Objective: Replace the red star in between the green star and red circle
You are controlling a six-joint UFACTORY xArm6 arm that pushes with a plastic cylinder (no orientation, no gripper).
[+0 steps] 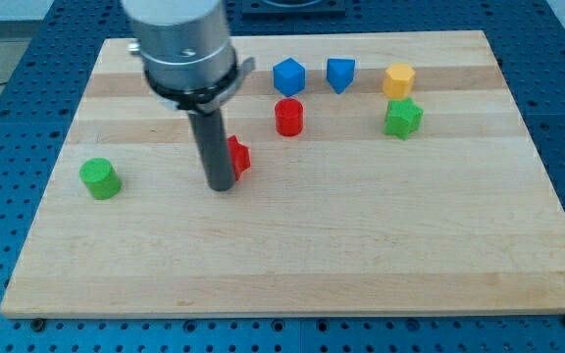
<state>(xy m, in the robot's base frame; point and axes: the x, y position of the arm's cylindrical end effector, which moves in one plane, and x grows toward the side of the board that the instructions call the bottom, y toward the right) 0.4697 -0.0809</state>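
Tool tip point(222, 186) touching red star point(238, 156), its left side.

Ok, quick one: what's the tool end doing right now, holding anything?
My tip: no gripper, holds nothing; it sits against the red star, on that block's left in the view.

green cylinder point(99, 179) view's left | two blue blocks point(288, 76) point(339, 74), yellow block point(398, 80) top | wooden board point(361, 245)

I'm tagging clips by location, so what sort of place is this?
Probably a robotics lab bench. A wooden board lies on a blue perforated table, small coloured blocks such as the red star are scattered on it, and my tip rests beside that star.
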